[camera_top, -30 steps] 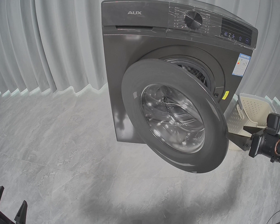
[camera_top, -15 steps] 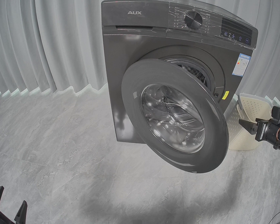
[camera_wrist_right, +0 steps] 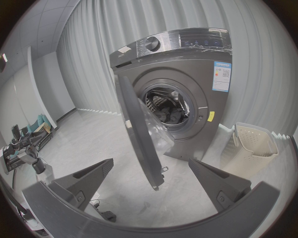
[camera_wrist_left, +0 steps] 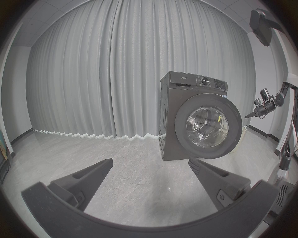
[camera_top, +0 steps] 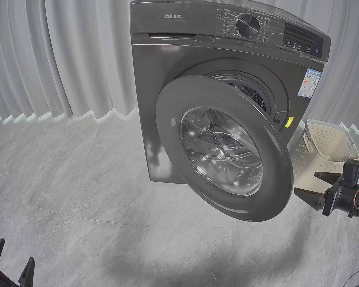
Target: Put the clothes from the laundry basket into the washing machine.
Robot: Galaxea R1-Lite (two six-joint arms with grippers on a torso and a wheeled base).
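Door [camera_top: 223, 148] of the washing machine [camera_top: 169, 109] is swung wide, and dark clothes [camera_wrist_right: 169, 116] lie in the drum [camera_wrist_right: 155, 102]. The laundry basket [camera_top: 331, 146] stands on the floor [camera_top: 86, 165] just right of the machine, and what shows of its inside looks bare. Right hand [camera_top: 305, 182] hangs spread open, holding nothing, between basket and door rim; half a second ago it was higher, before the basket. Loading looks done. Next call: push that door shut. Left hand [camera_top: 16, 250] is open too, low and well apart, unchanged.
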